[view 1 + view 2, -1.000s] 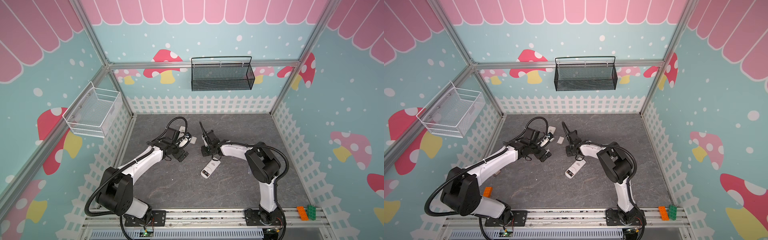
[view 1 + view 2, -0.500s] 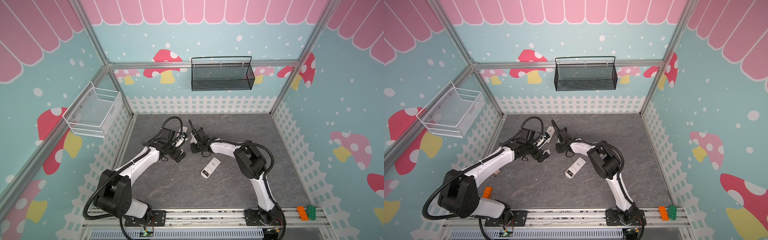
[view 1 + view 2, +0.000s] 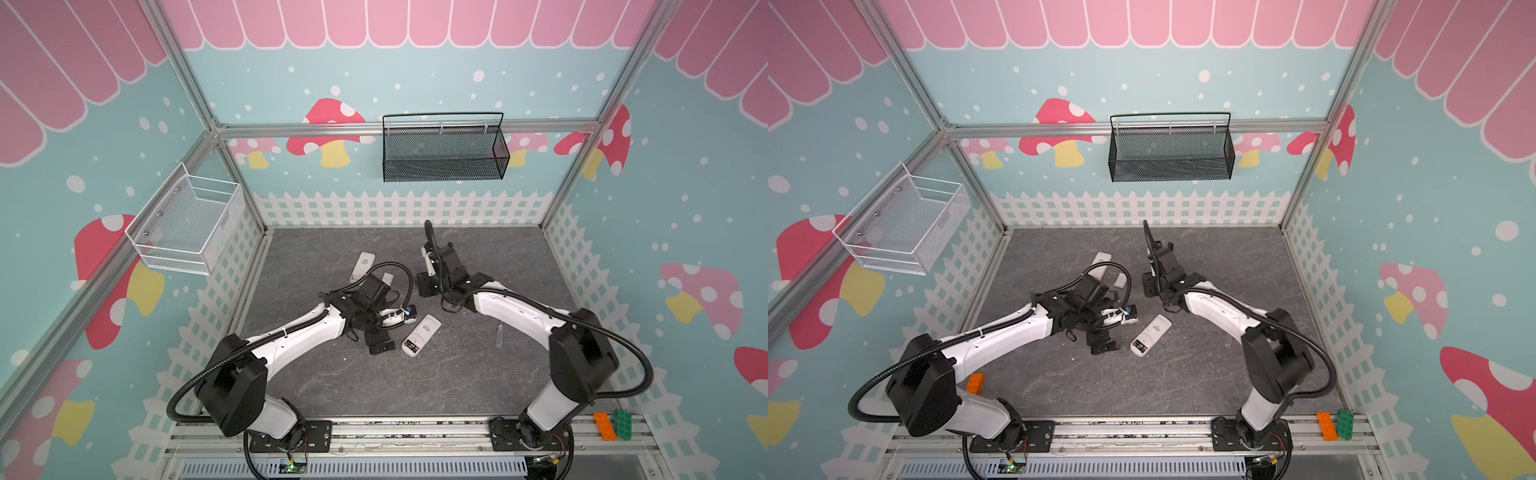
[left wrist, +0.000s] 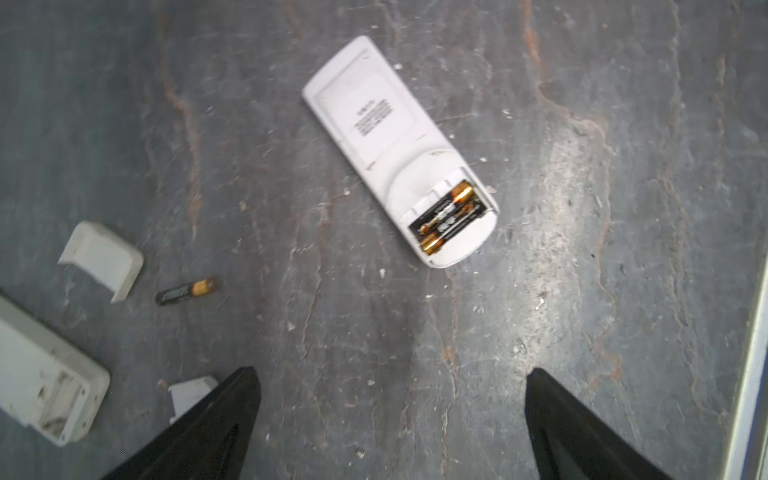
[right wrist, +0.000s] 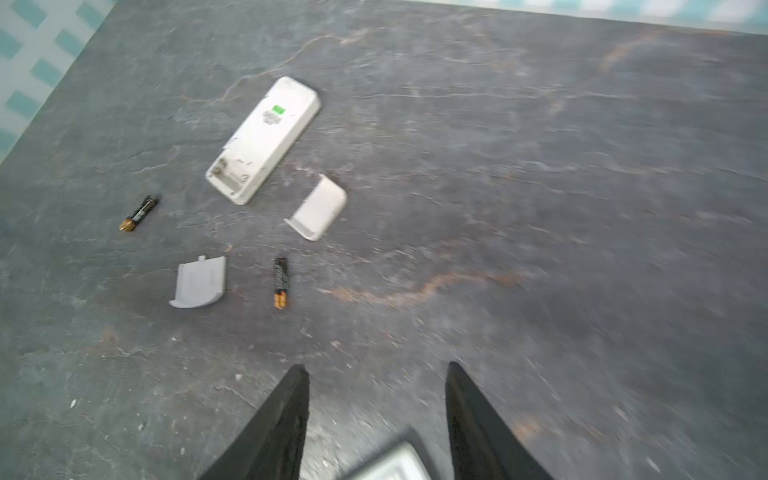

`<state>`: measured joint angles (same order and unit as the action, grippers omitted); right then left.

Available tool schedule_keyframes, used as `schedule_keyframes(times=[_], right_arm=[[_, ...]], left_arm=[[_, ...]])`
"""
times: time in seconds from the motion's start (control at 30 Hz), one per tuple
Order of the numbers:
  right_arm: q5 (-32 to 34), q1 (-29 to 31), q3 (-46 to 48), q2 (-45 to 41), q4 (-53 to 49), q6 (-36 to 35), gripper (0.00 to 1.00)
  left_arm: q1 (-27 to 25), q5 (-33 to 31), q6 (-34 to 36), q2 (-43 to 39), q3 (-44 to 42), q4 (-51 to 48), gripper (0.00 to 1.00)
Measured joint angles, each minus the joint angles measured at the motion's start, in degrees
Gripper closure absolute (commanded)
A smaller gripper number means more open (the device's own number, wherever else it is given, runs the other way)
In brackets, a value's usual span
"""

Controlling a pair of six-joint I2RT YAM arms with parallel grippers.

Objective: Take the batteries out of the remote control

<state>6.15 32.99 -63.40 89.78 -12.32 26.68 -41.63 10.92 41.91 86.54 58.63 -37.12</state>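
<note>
A white remote control point(image 3: 420, 335) point(image 3: 1150, 334) lies back-up mid-floor, its compartment uncovered. Two dark batteries point(image 4: 446, 218) with gold ends sit inside it. My left gripper point(image 4: 390, 415) point(image 3: 376, 343) hangs open just left of this remote, nothing between its fingers. A second white remote point(image 5: 266, 139) point(image 3: 362, 266) lies farther back with an empty compartment. Two loose batteries point(image 5: 281, 282) point(image 5: 139, 214) and two pale covers point(image 5: 320, 212) point(image 5: 199, 282) lie by it. My right gripper point(image 5: 377, 368) point(image 3: 426, 284) is open and empty, right of these.
A clear-handled screwdriver point(image 3: 498, 336) lies under the right forearm. A black mesh basket point(image 3: 442, 147) hangs on the back wall and a white wire basket point(image 3: 187, 224) on the left wall. Orange and green bricks point(image 3: 611, 424) rest on the front rail; an orange brick point(image 3: 975, 382) lies front left.
My right gripper swung left toward the second remote, then back right, and its jaws went from shut to open. My left gripper moved nearer, toward the remote with batteries.
</note>
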Motion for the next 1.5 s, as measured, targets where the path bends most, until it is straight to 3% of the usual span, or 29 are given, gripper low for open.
schedule_keyframes(times=[0.2,0.4,0.83,1.17,1.5], right_arm=[[4.4,-6.5,19.4,-15.1,-3.6,2.9,0.26],[6.6,-10.4,28.3,-25.2,-9.5,7.8,0.25],[6.8,-17.7,33.4,-26.0,-13.1,11.9,0.27],[2.6,-20.6,34.4,-20.2,-10.1,8.9,0.45],[0.2,-21.0,32.9,-15.8,-5.7,3.7,0.88]], left_arm=[[-5.3,-4.5,2.4,4.1,-3.8,5.2,0.01],[-7.5,-8.7,4.9,7.6,-4.7,12.4,0.01],[-8.2,-12.2,5.2,13.8,-2.2,23.6,0.01],[-3.5,-13.2,5.0,21.2,6.1,26.8,0.01],[-0.5,-14.1,4.1,24.6,16.2,22.5,0.00]])
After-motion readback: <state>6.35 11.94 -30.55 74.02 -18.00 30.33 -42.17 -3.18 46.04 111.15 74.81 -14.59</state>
